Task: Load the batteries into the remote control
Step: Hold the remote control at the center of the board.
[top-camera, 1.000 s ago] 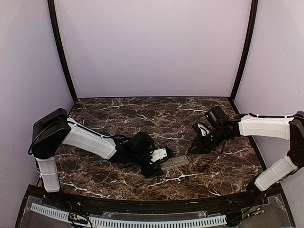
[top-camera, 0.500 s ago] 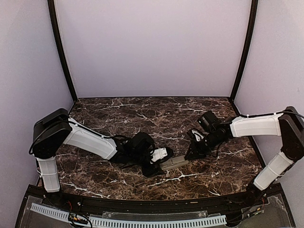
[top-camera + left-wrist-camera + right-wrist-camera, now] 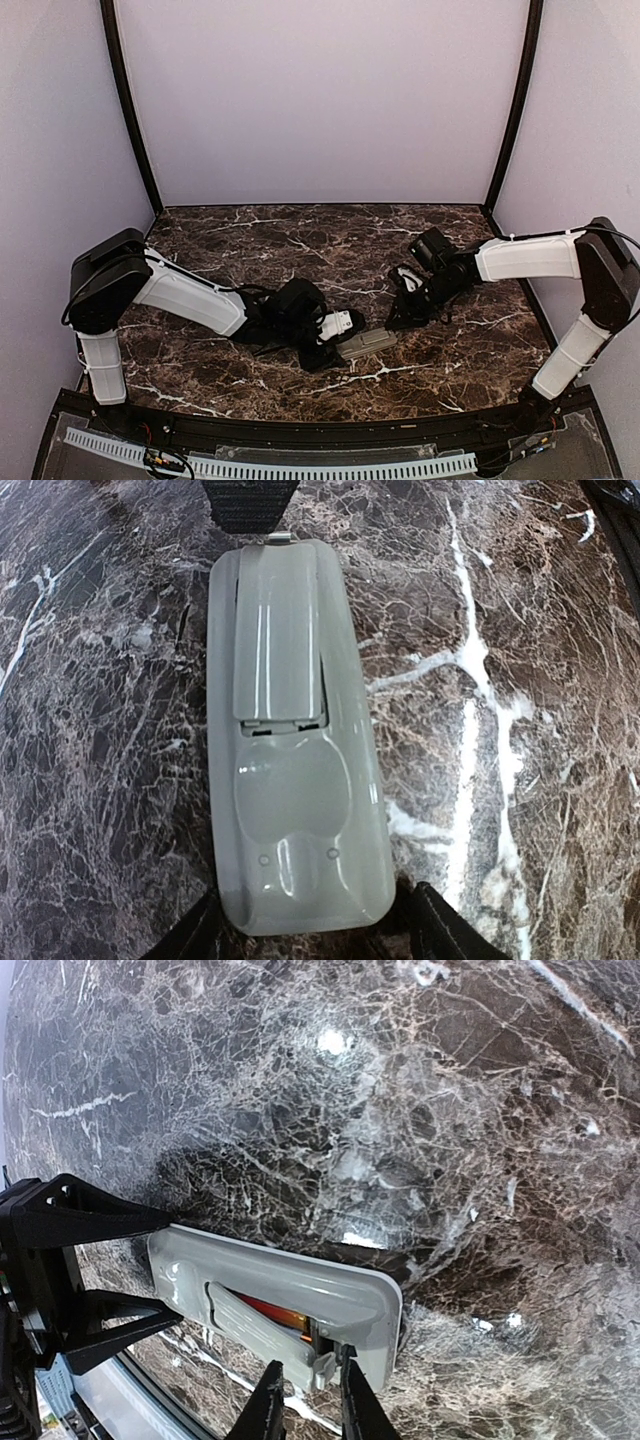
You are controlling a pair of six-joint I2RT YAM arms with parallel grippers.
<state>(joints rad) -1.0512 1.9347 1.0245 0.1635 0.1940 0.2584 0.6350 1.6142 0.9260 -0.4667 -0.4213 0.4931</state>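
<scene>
The remote control (image 3: 368, 342) lies grey back up on the marble table, also in the left wrist view (image 3: 290, 780) and the right wrist view (image 3: 300, 1260). My left gripper (image 3: 338, 335) (image 3: 305, 935) is part open around its near end, a finger on each side. The grey battery cover (image 3: 278, 640) (image 3: 250, 1325) stands partly lifted at its far end. A red battery (image 3: 268, 1310) shows in the recess under it. My right gripper (image 3: 394, 320) (image 3: 308, 1405) is nearly shut, its two thin fingers on either side of the cover's end tab. No other battery shows.
The dark marble table (image 3: 330, 250) ends at a black front rail (image 3: 300, 430). Purple walls and black corner posts (image 3: 130, 110) close the back and sides. The left gripper's black fingers (image 3: 80, 1220) show at the left of the right wrist view.
My right arm has moved left and down to the remote's far end, and its fingers now sit at the cover's tab. The left arm and the remote have not moved.
</scene>
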